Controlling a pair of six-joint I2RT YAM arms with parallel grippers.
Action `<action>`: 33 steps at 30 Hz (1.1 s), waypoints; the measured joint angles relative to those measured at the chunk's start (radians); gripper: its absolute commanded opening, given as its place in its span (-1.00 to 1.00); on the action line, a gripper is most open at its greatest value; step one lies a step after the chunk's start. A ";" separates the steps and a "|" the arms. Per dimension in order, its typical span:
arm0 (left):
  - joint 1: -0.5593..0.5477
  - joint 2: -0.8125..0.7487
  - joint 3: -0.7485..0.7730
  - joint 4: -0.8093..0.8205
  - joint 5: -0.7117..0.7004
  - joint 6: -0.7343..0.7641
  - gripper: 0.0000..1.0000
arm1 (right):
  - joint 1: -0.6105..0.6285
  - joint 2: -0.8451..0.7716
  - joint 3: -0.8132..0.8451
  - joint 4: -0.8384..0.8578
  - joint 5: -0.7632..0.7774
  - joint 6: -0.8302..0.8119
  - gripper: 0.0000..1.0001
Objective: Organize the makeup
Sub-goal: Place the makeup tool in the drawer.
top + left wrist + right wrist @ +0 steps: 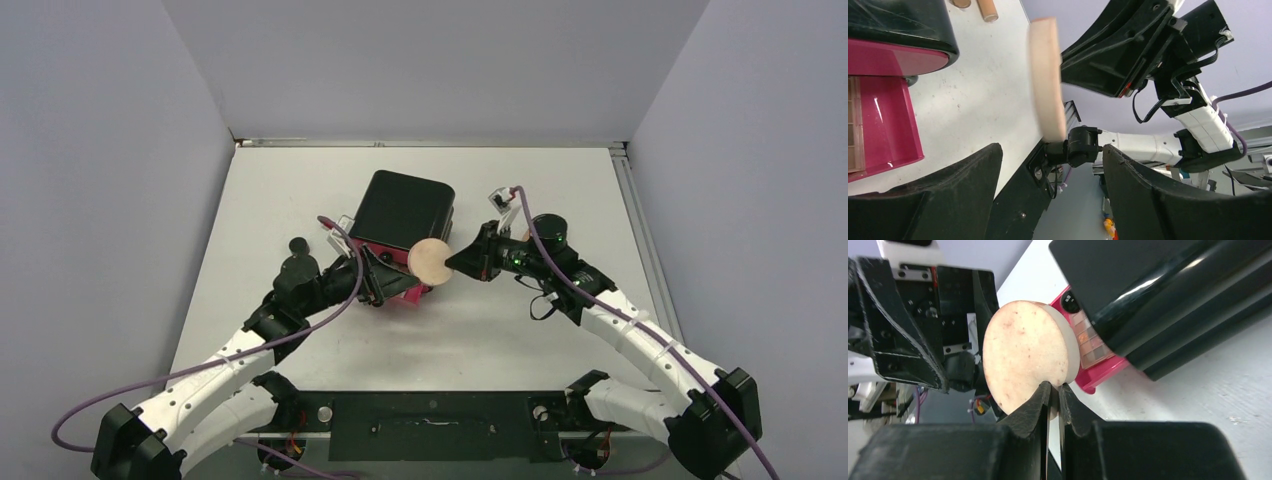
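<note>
Your left gripper (385, 282) stands open beside the round peach disc (432, 260), which your right gripper (458, 264) pinches by its rim.

Far left, a small black round thing (298, 245), probably the jar, sits on the worktop (560, 200) apart from the rest. Your left gripper's jaws are spread wide and hold nothing; the disc shows edge-on just ahead of them. Behind it, the black cabinet (402, 208) has its pink drawer (893, 125) out, with the eyeshadow palette (1089, 340) lying inside. The disc is held roughly flat above the worktop, just in front of that drawer. On the right, your right gripper is clamped tight on the disc's right edge.
</note>
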 measured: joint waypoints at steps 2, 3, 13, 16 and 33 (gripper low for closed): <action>-0.001 0.002 0.001 0.012 0.012 -0.003 0.23 | 0.048 0.024 0.001 0.000 0.006 -0.003 -0.89; -0.001 0.000 0.001 0.017 0.015 -0.005 0.19 | 0.066 0.034 0.001 0.000 0.010 -0.004 -0.89; -0.001 -0.037 0.001 0.031 0.017 -0.011 -0.19 | 0.120 0.063 0.003 0.004 0.038 -0.013 -0.89; -0.001 -0.037 0.001 0.030 0.016 -0.014 -0.27 | 0.120 0.063 0.006 0.003 0.039 -0.016 -0.89; -0.001 -0.039 0.000 -0.034 -0.060 -0.021 -0.54 | 0.136 0.066 0.023 0.003 0.037 -0.035 -0.86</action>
